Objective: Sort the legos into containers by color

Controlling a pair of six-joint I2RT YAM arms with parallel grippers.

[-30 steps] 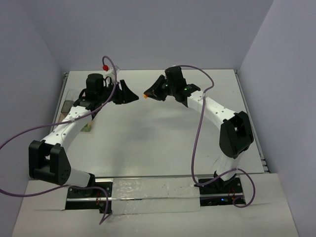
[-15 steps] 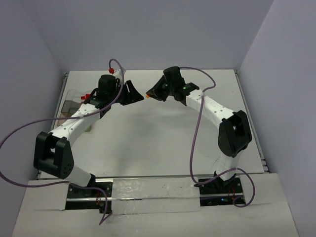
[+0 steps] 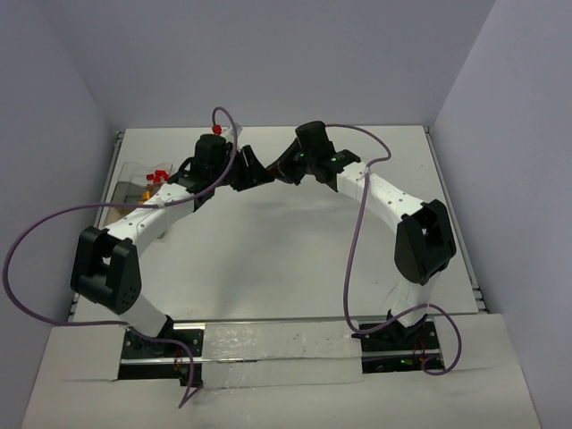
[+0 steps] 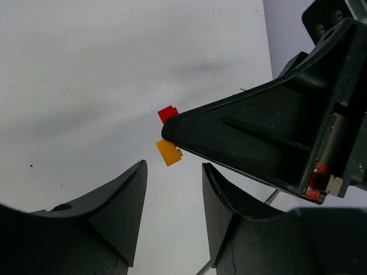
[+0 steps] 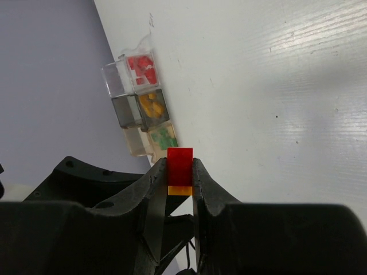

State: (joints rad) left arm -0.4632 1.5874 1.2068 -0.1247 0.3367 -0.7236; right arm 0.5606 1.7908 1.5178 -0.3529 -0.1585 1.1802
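Note:
My right gripper [image 5: 179, 179] is shut on two stacked legos, a red brick [image 5: 179, 165] on an orange brick [image 5: 179, 191], held above the table. In the left wrist view the same red brick [image 4: 167, 113] and orange brick [image 4: 168, 152] stick out from the right gripper's finger [image 4: 252, 132]. My left gripper [image 4: 174, 167] is open, its fingertips just short of the orange brick and not touching it. From above, the left gripper [image 3: 255, 170] and right gripper [image 3: 284, 168] meet tip to tip and hide the bricks. The containers [image 5: 114, 77] hold red, orange and green legos in separate compartments.
The containers [image 3: 134, 183] sit at the table's left edge, beside the left arm's forearm. A purple cable loops above each arm. The table's back and side walls stand close on the left and right.
The left arm has swung right, bringing its gripper up to the right gripper's tip, and its jaws have narrowed a little. The right arm has stayed still with its bricks.

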